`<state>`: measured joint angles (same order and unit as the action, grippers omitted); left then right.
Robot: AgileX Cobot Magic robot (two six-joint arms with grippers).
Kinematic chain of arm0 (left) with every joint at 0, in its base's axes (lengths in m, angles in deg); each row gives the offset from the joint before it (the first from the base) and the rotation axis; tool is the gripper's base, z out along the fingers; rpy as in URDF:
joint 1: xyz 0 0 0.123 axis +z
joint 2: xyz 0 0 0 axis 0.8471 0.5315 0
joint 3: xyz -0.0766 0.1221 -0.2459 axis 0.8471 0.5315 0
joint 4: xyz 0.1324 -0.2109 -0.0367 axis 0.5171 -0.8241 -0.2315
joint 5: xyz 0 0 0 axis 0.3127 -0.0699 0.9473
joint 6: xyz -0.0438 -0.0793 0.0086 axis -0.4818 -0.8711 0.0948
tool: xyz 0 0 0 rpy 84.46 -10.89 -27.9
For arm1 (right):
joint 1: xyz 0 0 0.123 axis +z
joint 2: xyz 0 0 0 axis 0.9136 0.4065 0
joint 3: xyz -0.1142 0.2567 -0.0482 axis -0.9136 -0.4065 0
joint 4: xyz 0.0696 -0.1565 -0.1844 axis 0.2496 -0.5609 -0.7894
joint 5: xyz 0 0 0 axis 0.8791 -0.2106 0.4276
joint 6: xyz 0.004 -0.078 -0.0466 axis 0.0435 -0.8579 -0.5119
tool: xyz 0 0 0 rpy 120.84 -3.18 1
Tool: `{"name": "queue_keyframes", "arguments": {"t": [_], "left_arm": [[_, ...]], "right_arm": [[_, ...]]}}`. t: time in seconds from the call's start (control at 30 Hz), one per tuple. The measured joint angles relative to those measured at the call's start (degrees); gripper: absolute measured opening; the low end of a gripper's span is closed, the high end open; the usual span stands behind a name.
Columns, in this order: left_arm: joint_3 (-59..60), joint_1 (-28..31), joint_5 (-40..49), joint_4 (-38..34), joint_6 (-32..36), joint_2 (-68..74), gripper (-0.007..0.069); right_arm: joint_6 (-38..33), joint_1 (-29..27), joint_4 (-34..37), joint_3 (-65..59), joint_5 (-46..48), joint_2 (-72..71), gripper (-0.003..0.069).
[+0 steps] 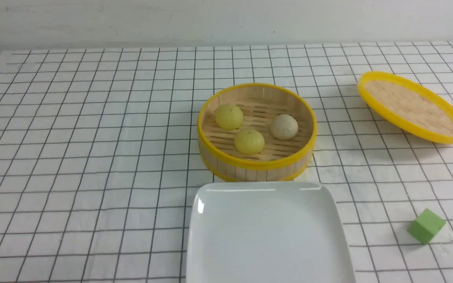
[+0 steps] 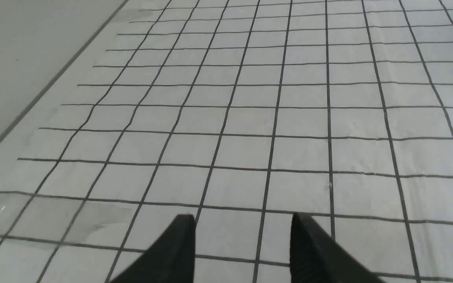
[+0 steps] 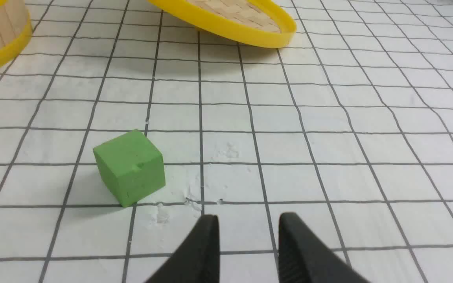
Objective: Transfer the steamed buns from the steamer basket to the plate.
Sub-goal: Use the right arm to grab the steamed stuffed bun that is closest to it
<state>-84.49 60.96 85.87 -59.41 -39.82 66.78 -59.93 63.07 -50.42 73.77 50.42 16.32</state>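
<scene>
Item 1. Steamer basket (image 1: pixel 226 167): round, bamboo, yellow rims; stands upright near the middle of the surface (image 1: pixel 92 157), which is covered in a white cloth with a dark grid.

Item 2. Steamed buns, three, all inside the basket on its slatted floor and none touching another: rear yellow bun (image 1: pixel 229 116) at the left, front yellow bun (image 1: pixel 249 142) nearest the plate, beige bun (image 1: pixel 284 127) at the right.

Item 3. Plate (image 1: pixel 267 236): white, square, rounded corners; lies just in front of the basket with nothing on it.

Item 4. Lid (image 1: pixel 411 106): shallow, yellow-rimmed, woven side up; well to the right of the basket.

Item 5. Green cube (image 1: pixel 426 226): on the cloth to the right of the plate, apart from it.

Item 6. Left claw (image 2: pixel 243 216): jaws part open, nothing between them, over bare cloth.

Item 7. Right claw (image 3: pixel 249 215): jaws parted, empty, close to the green cube without touching it.
</scene>
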Motion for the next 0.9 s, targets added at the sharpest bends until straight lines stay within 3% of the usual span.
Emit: {"name": "queue_keyframes", "arguments": {"t": [0.9], "left_arm": [[0.0,0.0,0.0,0.0,0.0,0.0,0.0355]], "right_arm": [[0.0,0.0,0.0,0.0,0.0,0.0,0.0239]]}}
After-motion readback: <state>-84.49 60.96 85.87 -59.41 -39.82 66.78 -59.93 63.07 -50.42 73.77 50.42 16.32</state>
